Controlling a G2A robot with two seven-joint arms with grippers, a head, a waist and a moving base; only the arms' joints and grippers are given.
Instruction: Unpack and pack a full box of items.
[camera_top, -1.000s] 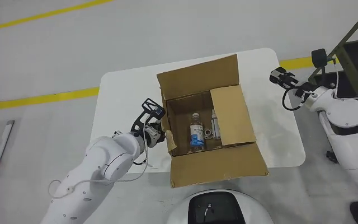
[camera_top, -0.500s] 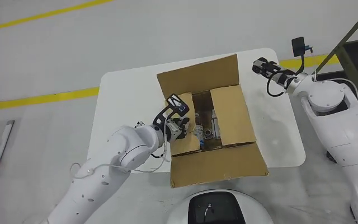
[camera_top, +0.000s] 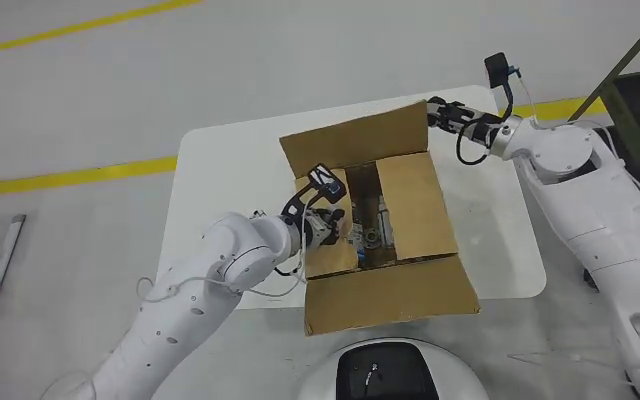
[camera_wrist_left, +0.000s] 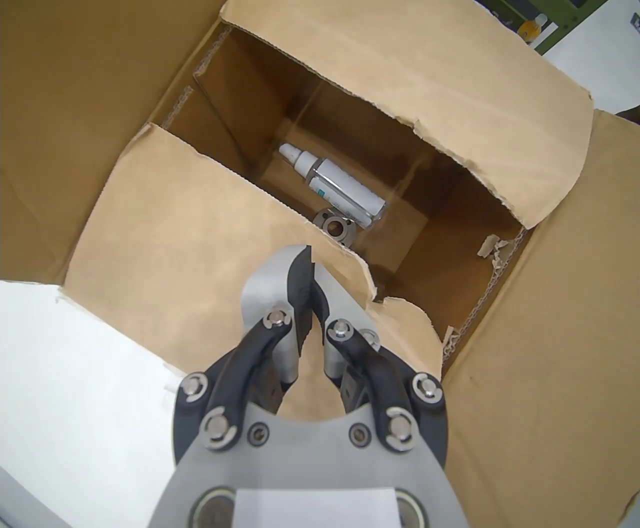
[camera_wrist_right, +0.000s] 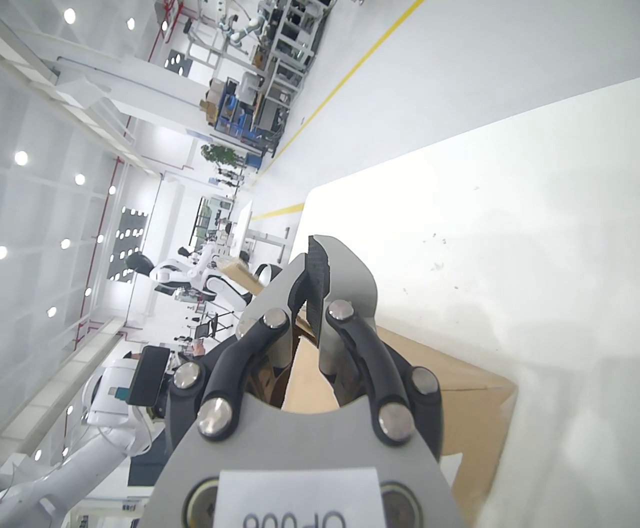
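Left gripper (camera_wrist_left: 307, 262) closed; box (camera_top: 390, 290) holds two bottles (camera_top: 383, 218), one fitting (camera_wrist_left: 336, 226).

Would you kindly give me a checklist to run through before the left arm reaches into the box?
1. Left gripper empty: ok, shut on nothing.
2. Box opening clear: not ok, the side flap leans in beneath the left gripper.
3. Bottle in sight: ok, lying at the bottom.
4. Metal ring in sight: ok, beside the bottle, partly behind the side flap's edge.
5. Right gripper clear of the far flap: cannot tell; it is shut at that flap's corner.
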